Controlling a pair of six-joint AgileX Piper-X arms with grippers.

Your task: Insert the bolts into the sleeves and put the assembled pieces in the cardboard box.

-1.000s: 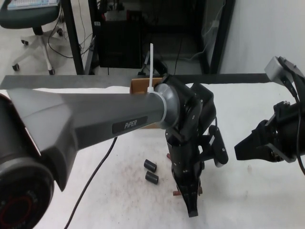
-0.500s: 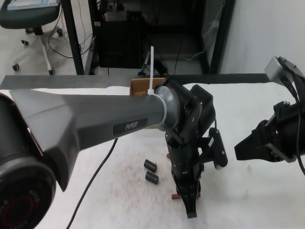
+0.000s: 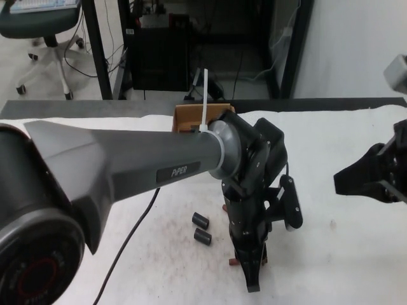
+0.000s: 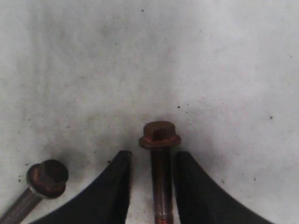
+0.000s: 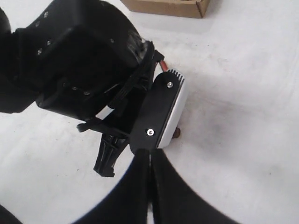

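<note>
Left gripper point(image 3: 253, 277) sits low in the centre of the high view, pointing down at the white bench top point(image 3: 337, 267). In the left wrist view its 2 black fingers point(image 4: 112, 191) are parted and straddle the shank of a copper-brown hex flange bolt point(image 4: 159, 177) that lies flat on the bench. A narrow gap shows on each side of the shank, so the tool is released and not yet clamped. The bolt head projects just past the fingertips. A 2nd bolt with a darker head point(image 4: 47, 176) lies near, outside one finger. 2 short black cylindrical sleeves point(image 3: 201, 220) point(image 3: 203, 237) lie close together just left of the left gripper, apart from both bolts. The brown cardboard box point(image 3: 184, 115) stands behind the left arm, upper centre of the high frame, near the far bench edge. Right gripper point(image 3: 346, 181) hangs at the right edge of the high frame, well apart from the sleeves; its fingers point(image 5: 163, 186) are pressed together with nothing between them
</note>
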